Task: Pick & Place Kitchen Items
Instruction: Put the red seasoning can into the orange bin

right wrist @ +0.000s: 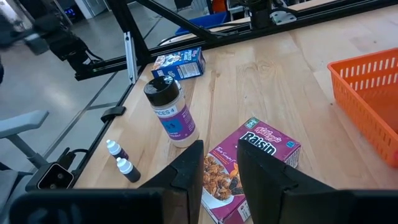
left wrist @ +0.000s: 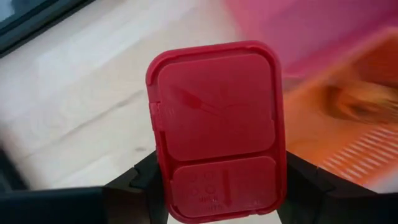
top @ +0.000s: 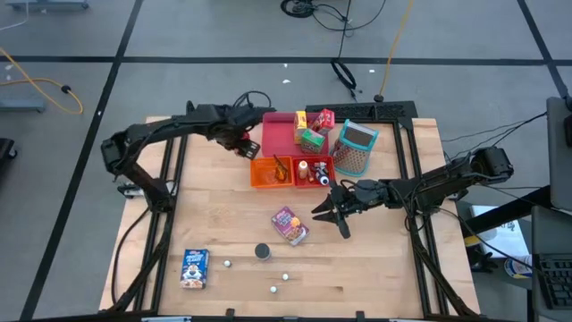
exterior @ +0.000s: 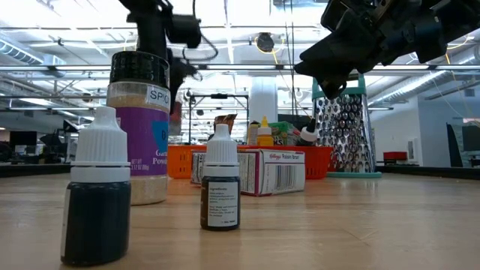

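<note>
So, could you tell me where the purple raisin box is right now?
In the high view the purple raisin box lies flat on the table near its middle, just left of the right tool and in front of the orange bin.

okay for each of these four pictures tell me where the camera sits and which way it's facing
High: overhead, straight down on the table; both arms show.
Low: tabletop level, facing across; dropper bottles nearest, right gripper overhead.
Left wrist: past the left gripper holding a red case.
Right wrist: past the right gripper at the raisin box, which the high view shares.
</note>
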Controlling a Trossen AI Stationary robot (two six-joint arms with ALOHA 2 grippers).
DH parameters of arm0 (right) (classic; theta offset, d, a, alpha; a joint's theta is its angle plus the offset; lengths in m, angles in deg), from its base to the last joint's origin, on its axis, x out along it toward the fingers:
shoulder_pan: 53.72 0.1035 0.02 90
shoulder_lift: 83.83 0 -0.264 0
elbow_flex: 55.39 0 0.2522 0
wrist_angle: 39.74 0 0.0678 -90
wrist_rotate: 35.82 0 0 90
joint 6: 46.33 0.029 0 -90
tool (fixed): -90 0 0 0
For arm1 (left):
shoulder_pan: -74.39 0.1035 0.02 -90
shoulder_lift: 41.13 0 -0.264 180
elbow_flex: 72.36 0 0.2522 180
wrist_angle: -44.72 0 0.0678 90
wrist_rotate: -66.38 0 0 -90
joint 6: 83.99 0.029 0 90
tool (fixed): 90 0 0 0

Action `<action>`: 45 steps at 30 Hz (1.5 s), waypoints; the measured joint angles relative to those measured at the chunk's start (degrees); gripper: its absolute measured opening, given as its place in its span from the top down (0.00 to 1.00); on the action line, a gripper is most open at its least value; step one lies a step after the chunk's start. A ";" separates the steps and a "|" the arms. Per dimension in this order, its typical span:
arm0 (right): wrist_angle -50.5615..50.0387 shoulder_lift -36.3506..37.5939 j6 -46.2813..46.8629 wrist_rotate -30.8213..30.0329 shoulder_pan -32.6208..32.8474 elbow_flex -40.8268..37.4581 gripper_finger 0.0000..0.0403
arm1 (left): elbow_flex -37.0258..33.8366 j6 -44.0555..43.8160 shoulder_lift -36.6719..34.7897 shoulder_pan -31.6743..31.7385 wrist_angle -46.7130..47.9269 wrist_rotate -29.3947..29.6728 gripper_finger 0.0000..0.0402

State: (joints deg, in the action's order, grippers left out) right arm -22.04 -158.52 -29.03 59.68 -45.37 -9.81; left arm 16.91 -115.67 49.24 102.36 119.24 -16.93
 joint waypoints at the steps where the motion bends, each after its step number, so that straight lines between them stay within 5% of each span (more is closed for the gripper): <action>1: 0.00 0.00 0.00 0.00 -0.01 0.00 0.78 | 0.01 -0.31 -0.59 -1.13 -0.34 -0.65 0.48; 15: 0.02 0.00 0.01 -2.69 -0.01 0.02 0.78 | 0.04 -12.07 -1.91 -15.33 -7.83 -2.13 0.48; 21: 0.00 0.00 0.22 -2.53 0.01 0.02 0.78 | 0.06 -14.93 -0.49 -16.14 -8.75 -1.71 0.43; 31: -0.40 0.02 0.22 -2.49 0.01 0.02 0.78 | 0.05 -15.50 3.90 -16.03 -13.44 -3.02 0.49; 38: -0.50 0.02 0.22 -2.47 0.01 0.04 0.78 | 0.07 -17.34 9.03 -15.72 -14.02 -1.09 0.40; 45: -0.46 0.02 0.22 -2.47 0.01 0.04 0.78 | 0.07 -19.05 12.58 -15.43 -17.06 -0.65 0.53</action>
State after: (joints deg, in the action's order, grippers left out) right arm -22.49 -158.50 -28.81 57.21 -45.36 -9.77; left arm 16.97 -134.72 61.82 86.93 102.18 -17.59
